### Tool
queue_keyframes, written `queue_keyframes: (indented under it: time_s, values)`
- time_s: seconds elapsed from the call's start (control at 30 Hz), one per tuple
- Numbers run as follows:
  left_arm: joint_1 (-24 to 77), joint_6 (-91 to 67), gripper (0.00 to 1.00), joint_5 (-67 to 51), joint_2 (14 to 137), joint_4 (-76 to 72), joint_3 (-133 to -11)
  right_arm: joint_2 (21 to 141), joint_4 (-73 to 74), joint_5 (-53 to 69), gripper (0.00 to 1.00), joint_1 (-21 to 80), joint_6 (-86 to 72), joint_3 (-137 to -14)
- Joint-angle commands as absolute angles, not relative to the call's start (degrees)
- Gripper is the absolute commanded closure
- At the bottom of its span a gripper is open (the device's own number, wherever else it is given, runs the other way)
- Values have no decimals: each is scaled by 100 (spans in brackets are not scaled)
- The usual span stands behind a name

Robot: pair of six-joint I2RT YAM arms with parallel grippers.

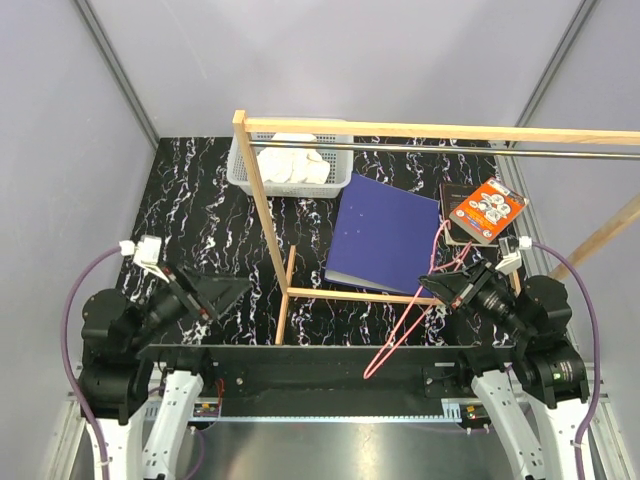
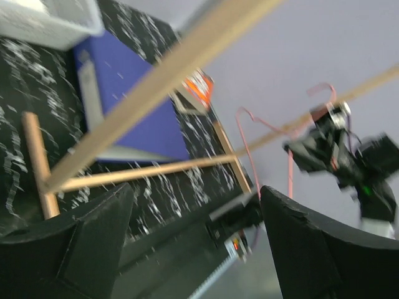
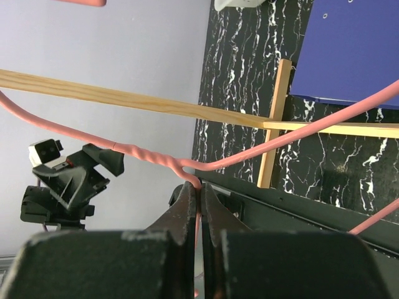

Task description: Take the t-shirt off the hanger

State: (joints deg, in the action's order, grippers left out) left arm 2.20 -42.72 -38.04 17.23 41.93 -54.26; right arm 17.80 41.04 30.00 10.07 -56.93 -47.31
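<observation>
Right tool (image 3: 198, 187): black fingers pinched together on the hanger (image 3: 140, 152), a thin pink-red wire with a twisted neck. The wire's bare outline slants from the bench's near edge up past this tool.

Left tool (image 2: 196, 190): blunt black fingers spread wide, gripping nothing, well apart from the hanger.

Bench (image 1: 200, 220): black, white-veined, marble-like.

Just ahead of both tools: pale wooden frame (image 1: 265, 200), square bars. A round metal rod (image 1: 500, 148) runs under its top bar.

Beyond the right tool: thick dark-blue binder (image 1: 385, 235). Beside it, a glossy orange packet (image 1: 488, 208) lies on a dark flat item.

Farthest from the tools, ahead of the left one: white latticed basket (image 1: 238, 170). The t-shirt (image 1: 293, 165), soft cream cloth, sits crumpled inside.
</observation>
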Motion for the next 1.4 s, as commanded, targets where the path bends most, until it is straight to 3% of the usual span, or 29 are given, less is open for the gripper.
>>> queue_keyframes:
  time_s: [0.0,0.3,0.53,0.7,0.83,0.9,0.93,1.03,1.27,1.37]
  values:
    - [719,-4088,15,-4913,1652,4175,-5388,1968,4078,3015,100,993,-5379,-4896]
    - [2275,-3340,18,-4904,2583,4131,-5212,2303,4148,2760,100,993,-5150,-5045]
    - [3214,-3410,19,-5046,3014,3253,-5036,2461,4192,2540,100,993,-5107,-5010]
    - [4734,-3894,20,-3098,3190,2268,-4772,2645,4166,2417,100,993,-5071,-5036]
    - [6852,-3850,23,-177,3559,2057,-4957,2760,4131,2373,100,993,-5010,-5124]
    - [7921,-3753,24,891,3962,1951,-5202,2786,4131,2382,100,993,-4992,-5168]
    - [8519,-3544,24,2167,4625,1960,-5455,2777,4105,2408,100,993,-4975,-5177]
    - [9201,-3323,23,2863,5725,1951,-6203,2734,4043,2469,100,993,-5010,-5177]
    - [9317,-3094,21,2787,7057,2083,-7619,2575,3639,3189,100,993,-4809,-5063]
    - [8854,-3417,20,1604,7128,1820,-7629,2391,3078,3979,100,984,-4685,-4897]
